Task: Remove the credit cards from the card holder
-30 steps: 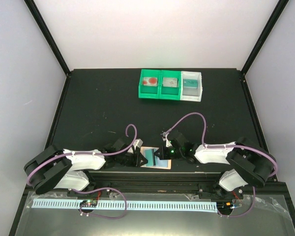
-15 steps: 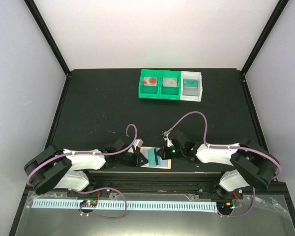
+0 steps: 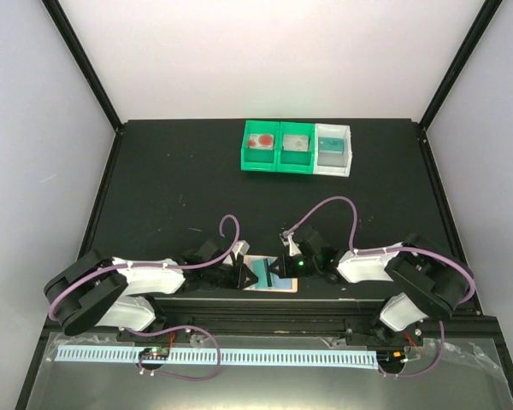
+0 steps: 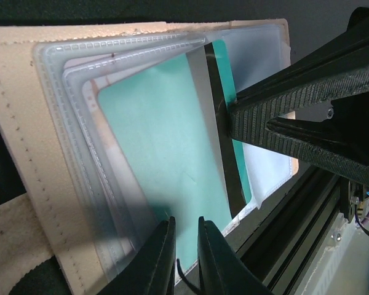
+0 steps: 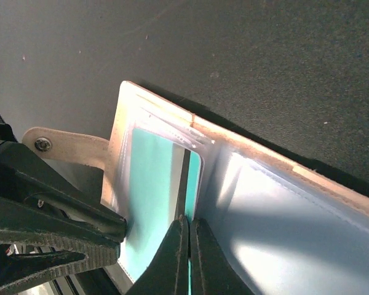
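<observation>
The card holder (image 3: 284, 289) lies open at the table's near edge, tan leather (image 4: 18, 123) with clear sleeves. A teal credit card (image 4: 160, 141) with a dark stripe sits partly in a sleeve; it also shows in the right wrist view (image 5: 150, 184). My right gripper (image 5: 189, 224) is shut on that card's striped edge, and in the left wrist view its tips (image 4: 230, 117) meet the stripe. My left gripper (image 4: 186, 236) is nearly closed at the holder's left leaf, clamping nothing. Other cards are hidden.
Two green bins (image 3: 278, 147) and a white bin (image 3: 333, 149) stand in a row at the back of the black table. The table's front rail (image 4: 332, 203) runs just beside the holder. Both arms crowd the near middle.
The right gripper has shifted slightly along the card while staying shut on it. The teal card shows a little more. The left arm has hardly moved.
</observation>
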You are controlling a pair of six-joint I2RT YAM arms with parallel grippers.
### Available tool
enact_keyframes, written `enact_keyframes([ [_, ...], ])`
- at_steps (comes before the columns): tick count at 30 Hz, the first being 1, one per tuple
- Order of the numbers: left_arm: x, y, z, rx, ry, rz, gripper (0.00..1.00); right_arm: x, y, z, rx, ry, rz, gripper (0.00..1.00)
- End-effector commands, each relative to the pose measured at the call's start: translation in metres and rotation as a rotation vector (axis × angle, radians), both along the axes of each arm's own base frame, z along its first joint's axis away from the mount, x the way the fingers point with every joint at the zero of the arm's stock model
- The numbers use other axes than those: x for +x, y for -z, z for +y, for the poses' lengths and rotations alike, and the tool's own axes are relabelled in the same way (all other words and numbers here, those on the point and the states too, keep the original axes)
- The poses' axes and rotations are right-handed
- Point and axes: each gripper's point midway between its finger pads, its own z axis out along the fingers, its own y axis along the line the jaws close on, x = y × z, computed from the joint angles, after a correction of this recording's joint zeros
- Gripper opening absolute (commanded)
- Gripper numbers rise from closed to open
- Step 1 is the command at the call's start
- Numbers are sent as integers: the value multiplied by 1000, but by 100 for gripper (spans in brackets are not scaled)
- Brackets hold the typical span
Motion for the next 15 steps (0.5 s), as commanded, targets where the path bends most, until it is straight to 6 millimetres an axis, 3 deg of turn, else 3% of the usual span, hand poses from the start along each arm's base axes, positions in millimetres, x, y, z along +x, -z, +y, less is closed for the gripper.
enact_keyframes([
  [1,-3,19,14,79,-25,10,14,-3,-6,2,29,-15,-6,1],
  [15,4,5,10,72,-26,-19,17,6,-22,-29,-15,90,-23,1],
])
